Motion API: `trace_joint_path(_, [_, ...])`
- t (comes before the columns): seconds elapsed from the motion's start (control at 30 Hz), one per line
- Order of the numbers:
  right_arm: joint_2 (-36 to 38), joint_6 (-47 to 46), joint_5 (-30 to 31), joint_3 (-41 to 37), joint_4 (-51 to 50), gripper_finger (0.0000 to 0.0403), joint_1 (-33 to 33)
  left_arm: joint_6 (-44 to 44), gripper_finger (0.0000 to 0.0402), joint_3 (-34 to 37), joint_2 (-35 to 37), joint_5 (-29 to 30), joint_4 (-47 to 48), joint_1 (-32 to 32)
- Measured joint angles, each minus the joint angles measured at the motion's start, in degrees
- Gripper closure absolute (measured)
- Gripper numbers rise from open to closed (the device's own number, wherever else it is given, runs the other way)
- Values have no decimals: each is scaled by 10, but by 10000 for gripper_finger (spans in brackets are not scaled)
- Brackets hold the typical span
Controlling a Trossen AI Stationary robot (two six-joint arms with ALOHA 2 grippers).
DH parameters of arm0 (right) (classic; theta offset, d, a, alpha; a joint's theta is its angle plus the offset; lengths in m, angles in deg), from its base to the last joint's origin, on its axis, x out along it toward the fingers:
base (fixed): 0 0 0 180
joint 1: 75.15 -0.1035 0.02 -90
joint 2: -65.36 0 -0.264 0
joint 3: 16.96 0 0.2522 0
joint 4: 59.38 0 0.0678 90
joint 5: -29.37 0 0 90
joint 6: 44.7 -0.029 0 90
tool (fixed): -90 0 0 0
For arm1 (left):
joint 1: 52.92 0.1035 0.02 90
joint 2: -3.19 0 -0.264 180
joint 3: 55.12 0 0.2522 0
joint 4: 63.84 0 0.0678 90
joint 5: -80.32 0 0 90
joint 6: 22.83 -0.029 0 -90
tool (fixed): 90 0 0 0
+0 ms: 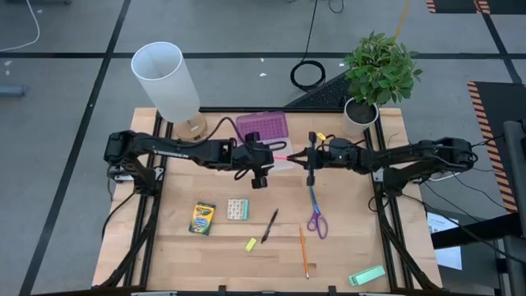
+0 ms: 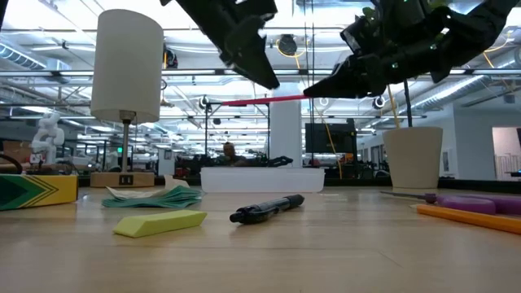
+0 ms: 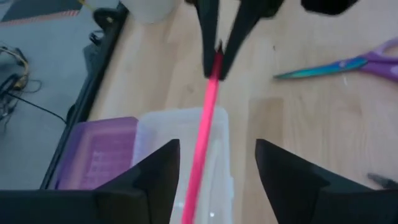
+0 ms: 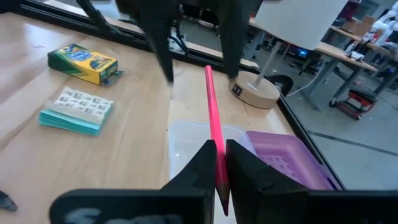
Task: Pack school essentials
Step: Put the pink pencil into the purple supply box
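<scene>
Pink pencil (image 4: 211, 124) hangs over the clear box (image 4: 186, 146), pinched in my right fingers (image 4: 219, 163); my left fingers (image 3: 217, 165) spread apart around it. I'd lower it level, then release.

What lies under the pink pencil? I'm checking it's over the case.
The clear case lies beneath the pink pencil, held by the right gripper. Nothing shows inside; its near end is hidden.

We see both arms stretched inward, meeting above the table's far middle, wrists tilted down. Right gripper (image 1: 311, 155) is clamped on one end of the pink pencil (image 1: 289, 157). Left gripper (image 1: 265, 159) faces it, fingers (image 3: 155, 171) spread wide either side of the pencil, not touching.
</scene>
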State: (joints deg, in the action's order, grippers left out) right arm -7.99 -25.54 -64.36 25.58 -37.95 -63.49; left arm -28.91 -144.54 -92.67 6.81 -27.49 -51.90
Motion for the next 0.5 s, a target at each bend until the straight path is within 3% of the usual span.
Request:
trace_joint_path(0.23, [-16, -3, -70, 0, 6, 385, 52, 21, 186, 13, 47, 33, 42, 0])
trace_joint_path(0.5, [-39, -20, -86, 0, 19, 385, 96, 30, 186, 96, 104, 61, 4, 10])
